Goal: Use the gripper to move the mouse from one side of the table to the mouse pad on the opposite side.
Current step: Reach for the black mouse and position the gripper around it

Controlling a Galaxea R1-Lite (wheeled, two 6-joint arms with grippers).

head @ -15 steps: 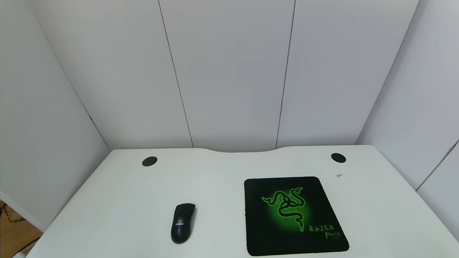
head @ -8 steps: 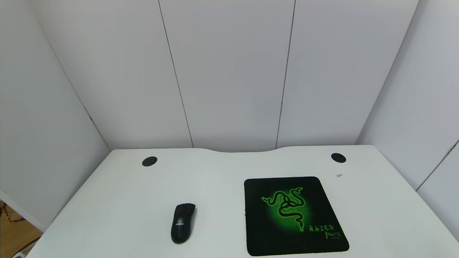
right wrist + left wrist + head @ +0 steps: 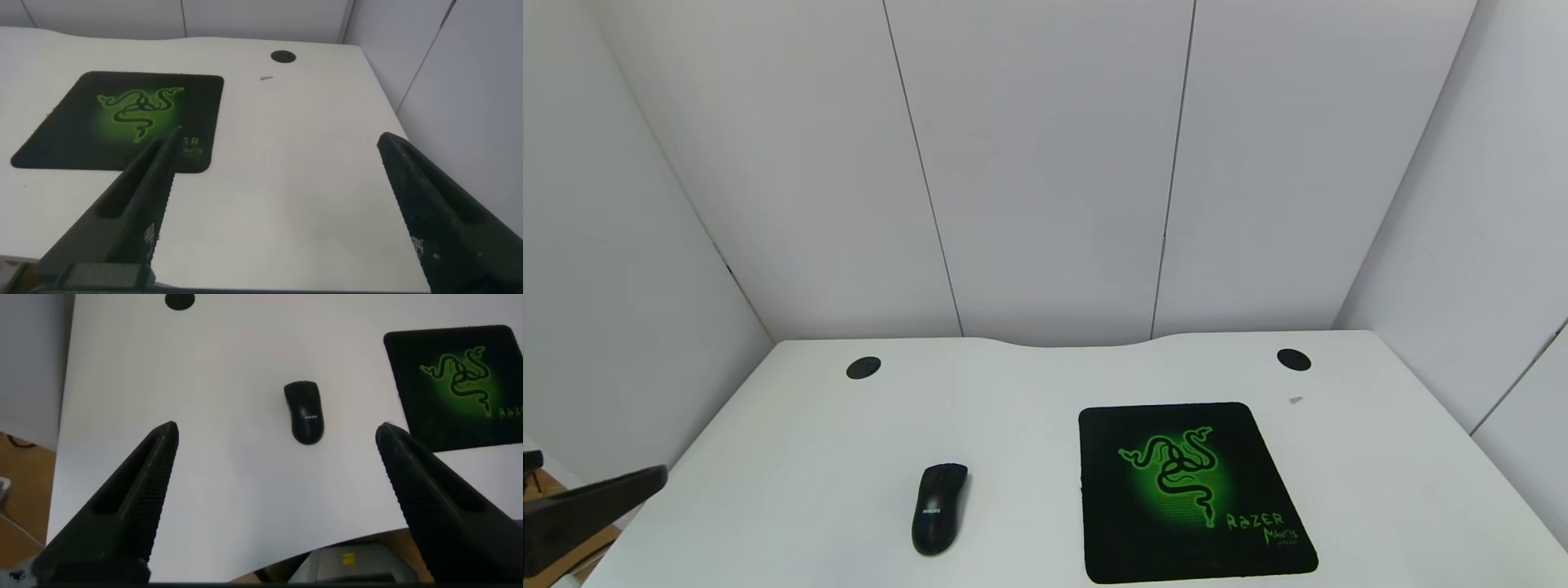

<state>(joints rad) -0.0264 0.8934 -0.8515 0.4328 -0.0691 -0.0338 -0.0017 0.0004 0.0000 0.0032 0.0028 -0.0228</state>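
The black mouse [image 3: 940, 508] lies on the white table [image 3: 792, 457], left of centre near the front; it also shows in the left wrist view [image 3: 304, 412]. The black mouse pad [image 3: 1188, 490] with its green logo lies to the right, also in the right wrist view [image 3: 122, 119] and the left wrist view [image 3: 462, 384]. My left gripper [image 3: 278, 437] is open and empty, held high over the table's front edge, well short of the mouse. One of its fingers [image 3: 588, 506] shows at the left edge of the head view. My right gripper [image 3: 282, 147] is open and empty above the table's right front part.
Two round black grommets [image 3: 863, 367] [image 3: 1293, 359] sit near the table's curved back edge. A small grey scrap [image 3: 1295, 399] lies to the right of the pad's back right corner. White walls close in the back and both sides.
A black finger of my left gripper has come into the head view at the lower left edge. The mouse and the pad have not moved.
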